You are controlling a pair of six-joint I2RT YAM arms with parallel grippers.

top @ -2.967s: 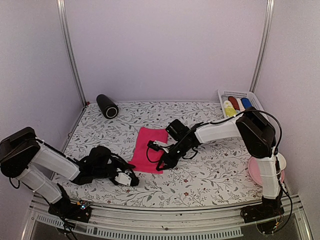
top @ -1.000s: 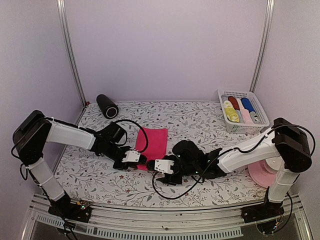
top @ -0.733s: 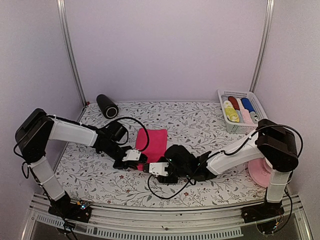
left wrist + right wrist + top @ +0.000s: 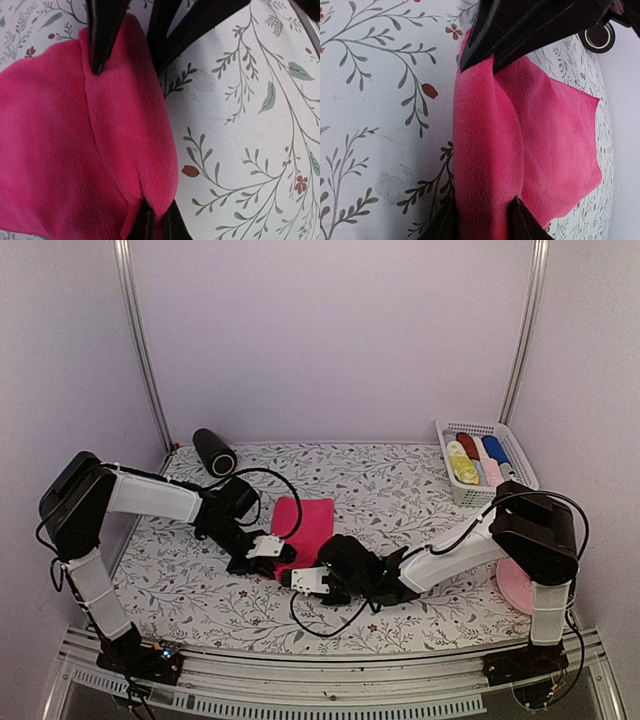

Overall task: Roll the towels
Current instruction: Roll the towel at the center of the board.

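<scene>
A hot pink towel [image 4: 306, 523] lies flat on the floral table, with its near edge raised into a fold. My left gripper [image 4: 272, 549] is shut on the left end of that fold; in the left wrist view [image 4: 156, 221] the towel [image 4: 60, 150] bulges between its fingers. My right gripper [image 4: 300, 578] is closing on the fold's other end; in the right wrist view [image 4: 482, 220] its fingers straddle the thick pink fold [image 4: 485, 150]. Each wrist view shows the other gripper's black fingers at the far end of the fold.
A white basket [image 4: 512, 480] at the back right holds rolled towels: yellow [image 4: 460, 464], red [image 4: 468, 445], blue [image 4: 492, 447]. A black cylinder [image 4: 213, 452] lies at the back left. A pink plate [image 4: 518, 588] sits at the right edge behind the right arm.
Both arms came to the towel's near edge; the left closed on it and the right is still closing. Over the last second the right one moved slightly left, towards the left one, and the edge rose into a fold.
</scene>
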